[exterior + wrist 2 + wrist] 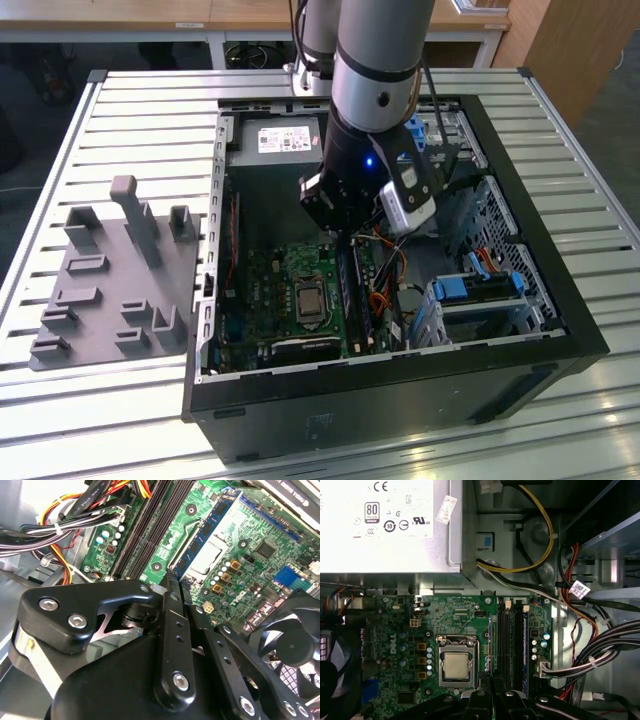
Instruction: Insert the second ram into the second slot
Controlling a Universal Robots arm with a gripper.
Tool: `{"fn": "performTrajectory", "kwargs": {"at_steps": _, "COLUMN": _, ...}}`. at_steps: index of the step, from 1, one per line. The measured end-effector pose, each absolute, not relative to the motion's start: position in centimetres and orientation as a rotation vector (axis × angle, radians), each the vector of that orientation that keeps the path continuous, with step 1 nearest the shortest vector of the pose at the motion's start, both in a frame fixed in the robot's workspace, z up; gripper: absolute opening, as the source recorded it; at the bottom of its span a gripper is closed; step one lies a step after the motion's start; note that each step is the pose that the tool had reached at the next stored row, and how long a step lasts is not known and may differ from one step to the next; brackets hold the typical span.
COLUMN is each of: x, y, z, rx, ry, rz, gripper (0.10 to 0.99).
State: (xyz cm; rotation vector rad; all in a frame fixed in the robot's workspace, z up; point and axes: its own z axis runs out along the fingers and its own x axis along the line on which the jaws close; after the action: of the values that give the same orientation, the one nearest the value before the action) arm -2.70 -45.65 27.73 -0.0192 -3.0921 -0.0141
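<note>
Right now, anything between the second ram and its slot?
Nothing visible. The gripper holds the second ram on edge, right at the board beside the black slots; the cables lie on those slots' far side, clear of it.

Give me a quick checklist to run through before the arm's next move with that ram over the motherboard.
1. Grip: ok. The fingers are shut on the ram.
2. Ram parallel to the slots: ok in the first wrist view.
3. Ram over the right slot: cannot tell. It looks offset toward the CPU socket.
4. Ram seated: not ok. It is not in a slot.
5. Cables off the slots: ok. They lie beside them.
6. Slot latches open: cannot tell.
</note>
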Motion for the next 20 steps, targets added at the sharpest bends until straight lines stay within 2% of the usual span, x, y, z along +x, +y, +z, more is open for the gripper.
{"fn": "performTrajectory", "kwargs": {"at_steps": 20, "x": -2.7, "y": -45.68, "z": 27.19, "rx": -0.017, "ry": -3.091, "rz": -0.014, "gripper": 0.137}}
